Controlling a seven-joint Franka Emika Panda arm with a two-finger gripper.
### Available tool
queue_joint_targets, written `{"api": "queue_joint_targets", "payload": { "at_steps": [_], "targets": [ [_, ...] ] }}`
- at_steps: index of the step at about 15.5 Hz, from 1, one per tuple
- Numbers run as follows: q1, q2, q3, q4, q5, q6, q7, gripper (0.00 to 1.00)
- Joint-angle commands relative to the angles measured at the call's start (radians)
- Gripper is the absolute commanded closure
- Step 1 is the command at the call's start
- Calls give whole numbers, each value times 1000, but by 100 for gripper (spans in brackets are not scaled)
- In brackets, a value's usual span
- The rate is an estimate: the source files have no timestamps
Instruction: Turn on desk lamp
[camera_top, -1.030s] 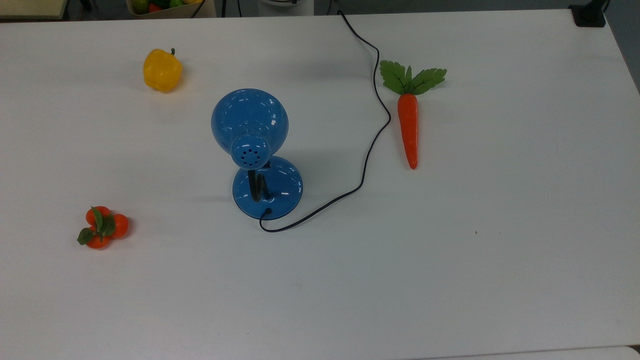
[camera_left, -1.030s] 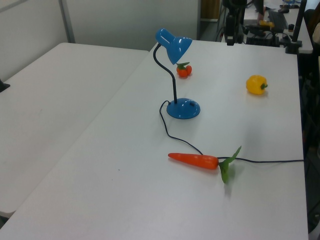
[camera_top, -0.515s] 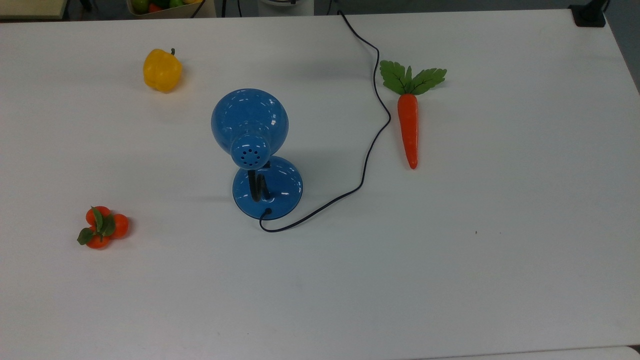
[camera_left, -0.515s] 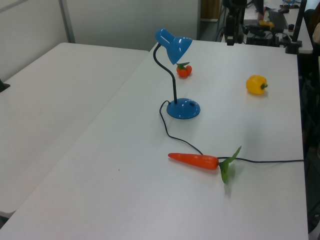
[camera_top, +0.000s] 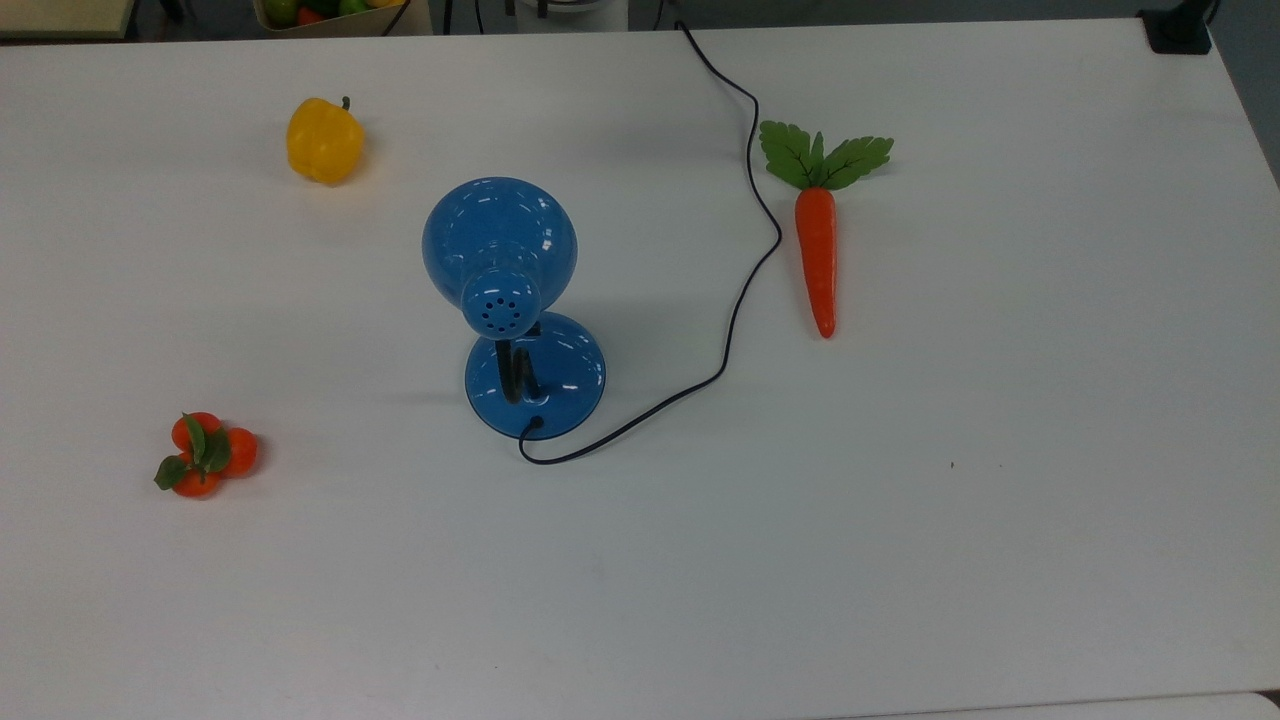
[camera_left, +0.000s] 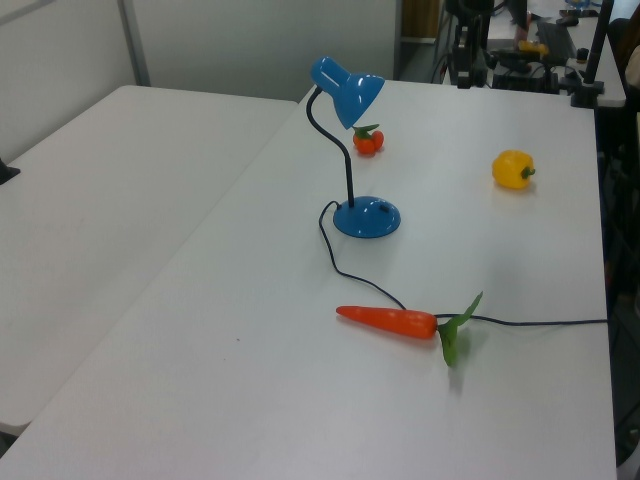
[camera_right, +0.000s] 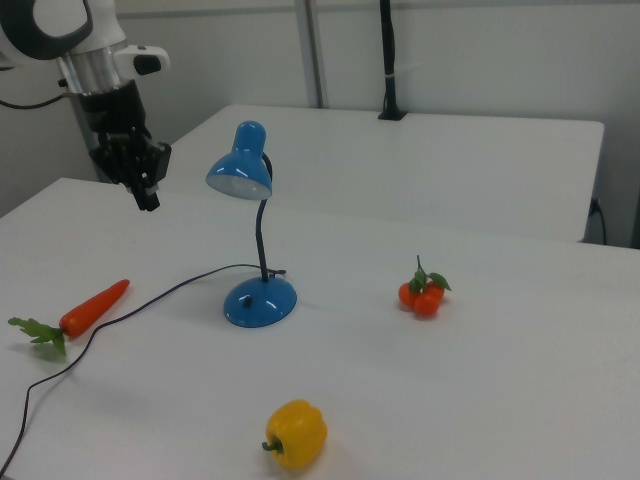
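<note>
Lamp (camera_top: 515, 300) stands upright near the middle of the white desk (camera_top: 900, 520), its round blue base (camera_right: 260, 300) flat on the surface and its black bent neck (camera_left: 340, 150) rising to a glossy blue dome shade (camera_right: 240, 175). In the top view the shade's cap with its vent holes sits over the upper edge of the base. A thin black cord (camera_top: 735, 300) leaves the base, loops on the desk, and runs off toward the top view's upper edge, passing just beside a carrot (camera_top: 818, 250) with green leaves. A yellow pepper (camera_top: 324, 140) lies to the top view's upper left of the lamp, well apart from it, and a cluster of small orange fruits (camera_top: 203, 455) with leaves lies to the top view's lower left.

In the right view the robot arm's gripper (camera_right: 148, 190) hangs in the air to the right view's left of the shade, apart from it and touching nothing, pointing down above the desk. I cannot tell whether its fingers are apart or together. The carrot lies on the desk below it in the right view.
</note>
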Motion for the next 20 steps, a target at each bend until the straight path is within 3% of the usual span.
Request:
{"api": "queue_joint_targets", "payload": {
  "at_steps": [1, 10, 16, 20],
  "targets": [
    [9, -9, -12, -1, 13, -16, -19, 100],
    [4, -6, -14, -8, 15, -2, -31, 100],
    [-28, -11, -15, -145, 15, 139, -28, 100],
    [-33, -10, -15, -292, 15, 297, -18, 100]
  ]
}}
